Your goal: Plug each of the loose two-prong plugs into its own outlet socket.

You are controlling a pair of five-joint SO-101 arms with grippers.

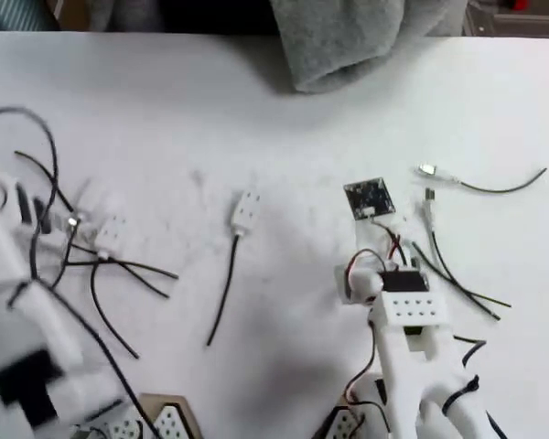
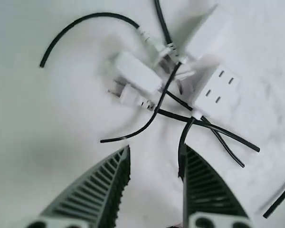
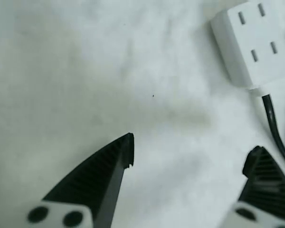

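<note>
My left gripper [image 2: 154, 151] is open well above the table, short of a white two-prong plug [image 2: 135, 77] that lies among crossing black cords beside a white outlet socket [image 2: 218, 85]. In the high view that socket [image 1: 110, 233] sits at the left, next to my left arm [image 1: 23, 311]. My right gripper [image 3: 191, 148] is open over bare table, with a second white socket [image 3: 254, 45] and its black cord off to one side. From above this socket [image 1: 247, 210] lies mid-table, left of my right arm [image 1: 407, 311]. Two loose plugs [image 1: 427, 171] [image 1: 430, 206] with thin cords lie at the right.
A grey cloth [image 1: 348, 41] hangs over the table's far edge. Wooden-backed white parts of my arms sit at the near edge. Black cords [image 1: 119, 270] tangle at the left.
</note>
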